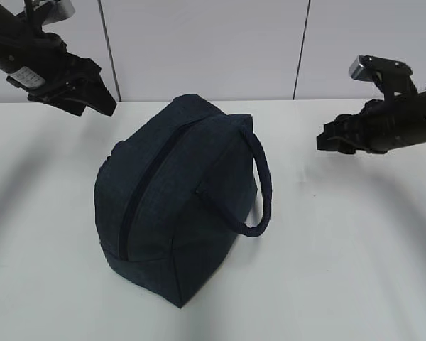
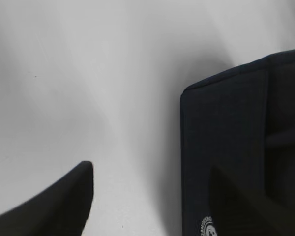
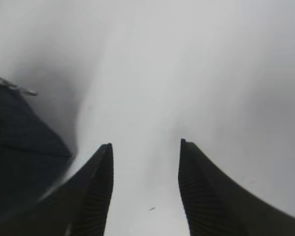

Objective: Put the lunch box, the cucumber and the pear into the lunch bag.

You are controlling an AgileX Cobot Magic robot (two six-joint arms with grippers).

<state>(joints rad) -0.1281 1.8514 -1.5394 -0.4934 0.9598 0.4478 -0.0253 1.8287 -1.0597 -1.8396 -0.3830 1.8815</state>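
Note:
The dark navy lunch bag [image 1: 177,206] stands in the middle of the white table, its top zipper [image 1: 145,188] running closed along the top and its padded loop handle [image 1: 261,186] hanging on the right. My left gripper [image 1: 108,105] hovers open above the table, left of and behind the bag. In the left wrist view the left gripper [image 2: 151,167] is empty, with the lunch bag [image 2: 236,132] under its right finger. My right gripper [image 1: 322,139] hovers open to the bag's right. The right gripper [image 3: 145,144] holds nothing, with the lunch bag [image 3: 19,147] at the left edge. Lunch box, cucumber and pear are out of view.
White table [image 1: 341,270] spreads around the bag on all sides. A pale panelled wall [image 1: 199,42] rises behind the table's far edge. A thin metal piece [image 3: 14,86] of the bag shows at the top of the bag in the right wrist view.

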